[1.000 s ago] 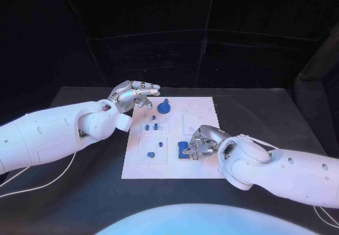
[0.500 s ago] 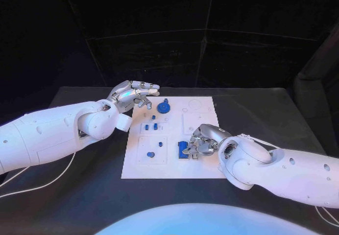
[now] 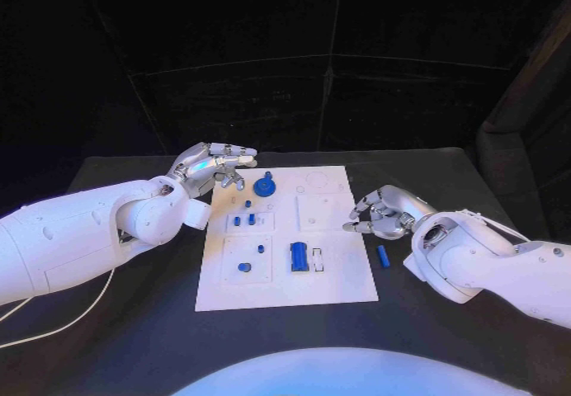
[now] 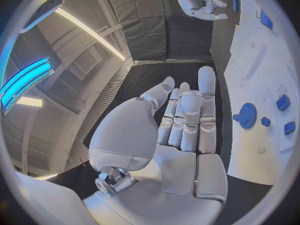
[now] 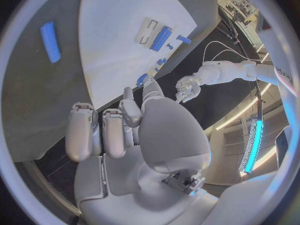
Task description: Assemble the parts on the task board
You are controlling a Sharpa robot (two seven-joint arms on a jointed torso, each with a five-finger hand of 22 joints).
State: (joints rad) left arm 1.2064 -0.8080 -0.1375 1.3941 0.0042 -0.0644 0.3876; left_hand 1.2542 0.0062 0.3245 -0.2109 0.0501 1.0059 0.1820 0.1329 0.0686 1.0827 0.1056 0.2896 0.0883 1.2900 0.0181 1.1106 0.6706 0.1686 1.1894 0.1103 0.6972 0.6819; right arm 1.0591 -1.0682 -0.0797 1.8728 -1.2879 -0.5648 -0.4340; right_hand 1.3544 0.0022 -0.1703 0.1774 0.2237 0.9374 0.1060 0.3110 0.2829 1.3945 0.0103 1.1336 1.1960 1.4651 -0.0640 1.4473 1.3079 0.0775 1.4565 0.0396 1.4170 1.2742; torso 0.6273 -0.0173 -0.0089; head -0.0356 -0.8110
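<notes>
On a black table [image 3: 143, 330], the white task board [image 3: 285, 285] lies centred, the empty left hand [image 3: 214, 163] spread at its eleven o'clock corner, the empty right hand [image 3: 383, 211] loosely curled off its three o'clock edge, above a loose blue bar [image 3: 383, 256].

Head cam looks down on desk [image 3: 143, 330]; wrist cams sit close behind each hand, all sharing the task board [image 3: 285, 272].

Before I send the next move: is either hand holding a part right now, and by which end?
Nothing is held. The right hand and left hand are both empty; a blue bar lies on the table.
</notes>
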